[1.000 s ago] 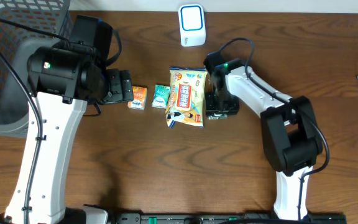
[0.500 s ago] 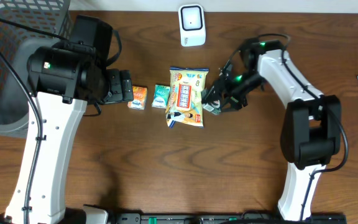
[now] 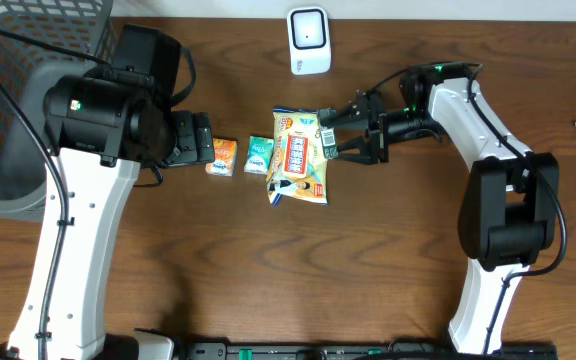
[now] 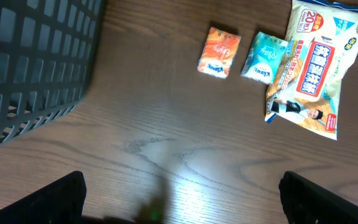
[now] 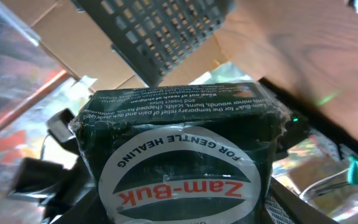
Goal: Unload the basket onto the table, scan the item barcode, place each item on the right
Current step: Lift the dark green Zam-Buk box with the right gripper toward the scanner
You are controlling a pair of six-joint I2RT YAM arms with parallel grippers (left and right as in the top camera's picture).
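Leftward, mesh basket (image 3: 8, 95); Zam-Buk box (image 5: 179, 155) — between right fingers (image 3: 345, 114)

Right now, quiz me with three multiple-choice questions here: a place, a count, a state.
1. In the overhead view, where is the white box-shaped barcode scanner?
A. above the yellow plastic snack bag
B. below it
C. lying on it
2. How many small tissue packets lie just left of the snack bag?
A. one
B. two
C. four
3. What is the right gripper doing?
A. hanging open, empty
B. gripping a dark green cardboard Zam-Buk box
C. gripping the scanner
Answers: A, it stands past the bag's top edge; B, an orange packet and a teal packet; B, the box fills the right wrist view.
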